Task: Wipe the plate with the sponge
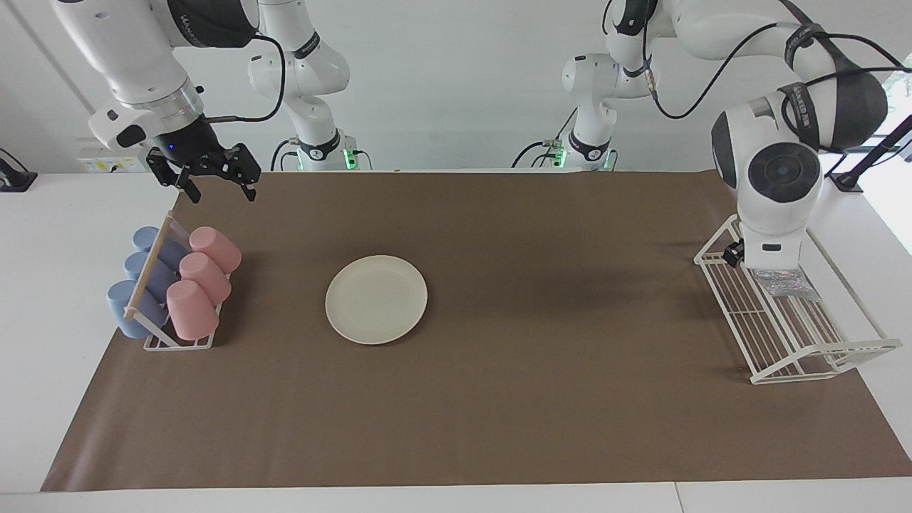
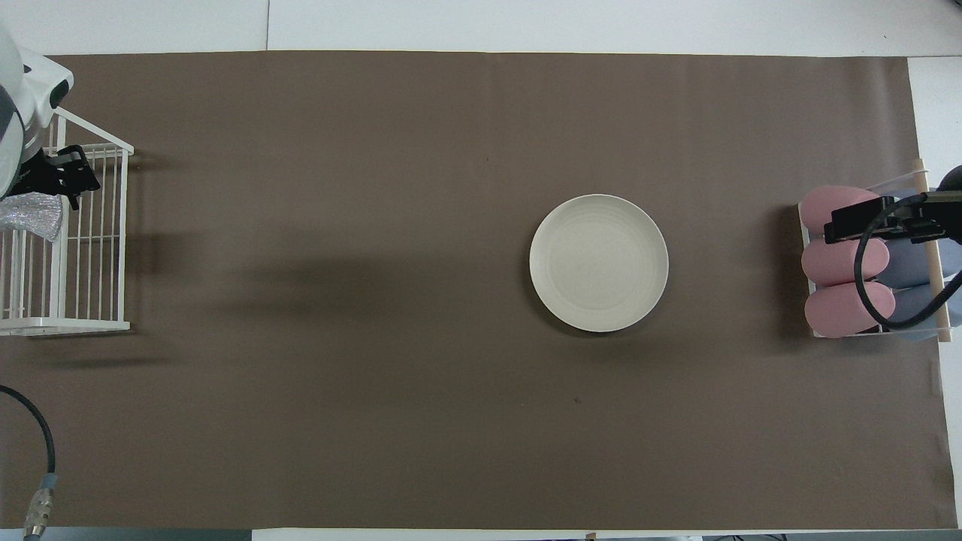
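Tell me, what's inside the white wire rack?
A shiny silver sponge lies in the white wire rack, at the end nearer the robots. The left claw hangs over it and hides a bit of the rack. The rest shows only bare wires.

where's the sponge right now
The sponge lies in the white wire rack at the left arm's end of the table, just under the left gripper.
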Controlling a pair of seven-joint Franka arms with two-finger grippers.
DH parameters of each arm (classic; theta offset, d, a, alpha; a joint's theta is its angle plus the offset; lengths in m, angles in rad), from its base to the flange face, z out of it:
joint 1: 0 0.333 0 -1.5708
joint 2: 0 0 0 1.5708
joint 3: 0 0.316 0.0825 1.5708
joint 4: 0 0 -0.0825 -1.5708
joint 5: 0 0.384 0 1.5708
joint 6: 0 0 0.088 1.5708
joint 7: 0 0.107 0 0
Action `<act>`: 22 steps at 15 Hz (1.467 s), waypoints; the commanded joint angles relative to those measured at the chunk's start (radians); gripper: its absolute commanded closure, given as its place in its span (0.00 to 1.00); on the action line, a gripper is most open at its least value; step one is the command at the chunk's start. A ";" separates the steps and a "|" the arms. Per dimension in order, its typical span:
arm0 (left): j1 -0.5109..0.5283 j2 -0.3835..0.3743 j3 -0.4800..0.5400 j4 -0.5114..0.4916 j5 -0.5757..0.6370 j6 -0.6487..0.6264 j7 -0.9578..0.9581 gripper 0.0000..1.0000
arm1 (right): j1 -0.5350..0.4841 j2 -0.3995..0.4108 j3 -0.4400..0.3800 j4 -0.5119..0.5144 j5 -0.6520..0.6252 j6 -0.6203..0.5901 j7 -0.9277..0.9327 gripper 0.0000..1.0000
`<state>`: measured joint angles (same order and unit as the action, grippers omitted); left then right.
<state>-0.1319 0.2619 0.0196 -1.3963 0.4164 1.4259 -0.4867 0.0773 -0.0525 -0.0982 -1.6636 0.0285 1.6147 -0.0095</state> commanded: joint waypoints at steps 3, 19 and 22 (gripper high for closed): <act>0.084 -0.180 0.008 -0.029 -0.309 0.016 0.166 0.00 | -0.004 0.010 0.006 0.018 -0.001 -0.015 -0.009 0.00; 0.124 -0.307 -0.009 -0.176 -0.453 -0.002 0.326 0.00 | -0.007 0.000 0.031 0.024 -0.001 -0.027 0.031 0.00; 0.123 -0.311 -0.015 -0.184 -0.458 -0.004 0.327 0.00 | -0.007 0.000 0.029 0.024 -0.001 -0.029 0.031 0.00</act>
<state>-0.0295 -0.0569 0.0228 -1.5977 -0.0342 1.4431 -0.1735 0.0774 -0.0526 -0.0743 -1.6530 0.0285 1.6105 0.0076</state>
